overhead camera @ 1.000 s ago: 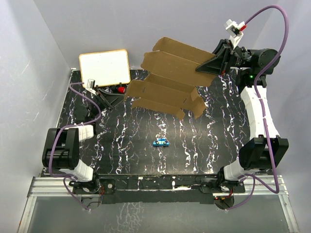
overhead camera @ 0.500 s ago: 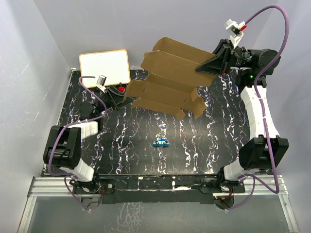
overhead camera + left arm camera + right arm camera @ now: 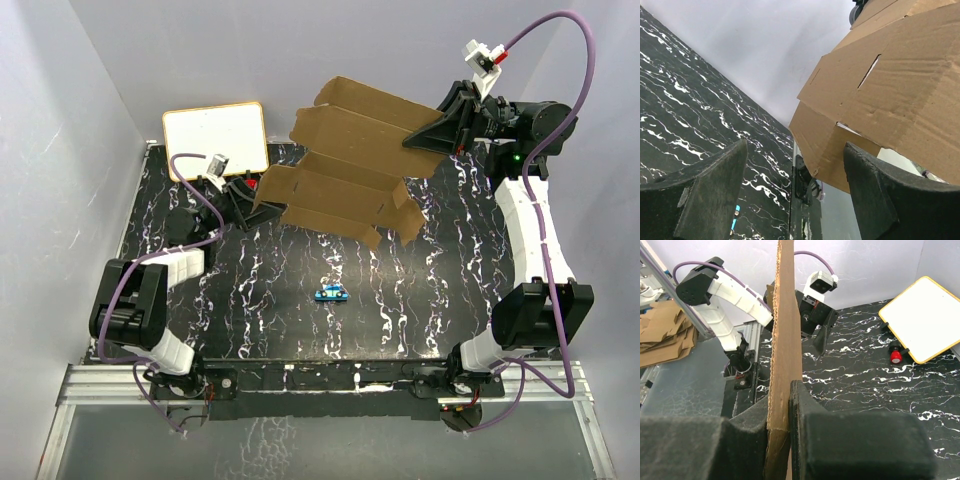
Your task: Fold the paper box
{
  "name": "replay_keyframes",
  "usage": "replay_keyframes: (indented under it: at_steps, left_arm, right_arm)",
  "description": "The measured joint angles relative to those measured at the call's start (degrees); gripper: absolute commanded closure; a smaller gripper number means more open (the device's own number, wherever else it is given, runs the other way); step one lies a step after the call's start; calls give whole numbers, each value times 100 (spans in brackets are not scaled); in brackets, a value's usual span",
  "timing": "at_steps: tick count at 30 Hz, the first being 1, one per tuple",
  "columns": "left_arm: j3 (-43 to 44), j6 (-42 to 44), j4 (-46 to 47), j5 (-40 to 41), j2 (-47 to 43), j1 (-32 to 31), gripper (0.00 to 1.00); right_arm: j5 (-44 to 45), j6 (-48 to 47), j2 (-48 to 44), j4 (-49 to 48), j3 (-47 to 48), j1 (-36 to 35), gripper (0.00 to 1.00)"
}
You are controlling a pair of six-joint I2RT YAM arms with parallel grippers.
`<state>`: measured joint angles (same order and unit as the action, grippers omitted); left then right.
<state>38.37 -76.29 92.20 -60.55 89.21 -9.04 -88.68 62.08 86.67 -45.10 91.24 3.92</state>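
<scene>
The paper box is a flat brown die-cut sheet with flaps, held tilted in the air over the back of the table. My right gripper is shut on its far right edge. In the right wrist view the sheet runs edge-on between the pressed fingers of that gripper. My left gripper is open at the sheet's lower left corner. In the left wrist view a corner flap of the sheet hangs between the spread fingers, close to the right one, and the left gripper holds nothing.
A white board with a tan frame leans at the back left. Beside it lies a small red object. A small blue object lies on the black marbled table. A pile of brown cardboard lies beyond the table's edge.
My left gripper has moved a little to the right, by the sheet's lower left corner. The right arm and the sheet have stayed still.
</scene>
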Motion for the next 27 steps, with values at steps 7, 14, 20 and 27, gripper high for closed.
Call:
replay_keyframes:
  at_steps: [7,14,20,27]
  left_arm:
    - [74,-13,0,-116,0,-210,32]
    - [129,-35,-2,-199,0,-289,46]
    - [157,-59,0,-203,20,-323,59]
    - [297,-63,0,-195,74,-402,67]
  right_arm:
    - [0,0,0,-2,2,0,92]
    - [0,20,0,-11,2,0,92]
    - [2,59,0,-15,0,0,92]
    - [4,101,0,-20,0,0,92]
